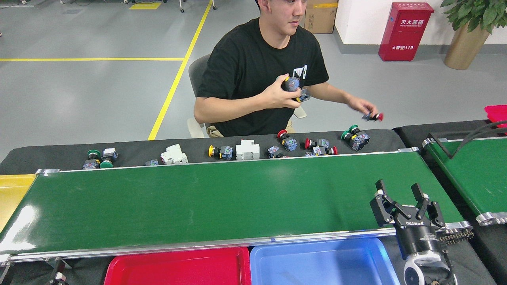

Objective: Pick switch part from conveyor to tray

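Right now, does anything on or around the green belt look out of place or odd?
Yes: the conveyor is bare, with no switch part on it. The parts lie loose and jumbled on the black ledge behind its far rail, and a person is holding more. The right gripper is open and empty.

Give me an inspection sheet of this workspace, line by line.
Surface: conveyor belt bare, no part on it.
Job's things: switch parts lie on the black ledge behind the belt; red tray and blue tray hold nothing.
Clutter: yellow bin at left; white breakers among the parts.
Grippers: right gripper open, holding nothing; left barely in view.
Cables: black cable over the right-hand belt.
Surroundings: seated person holding parts; red fire cabinet; potted plant.
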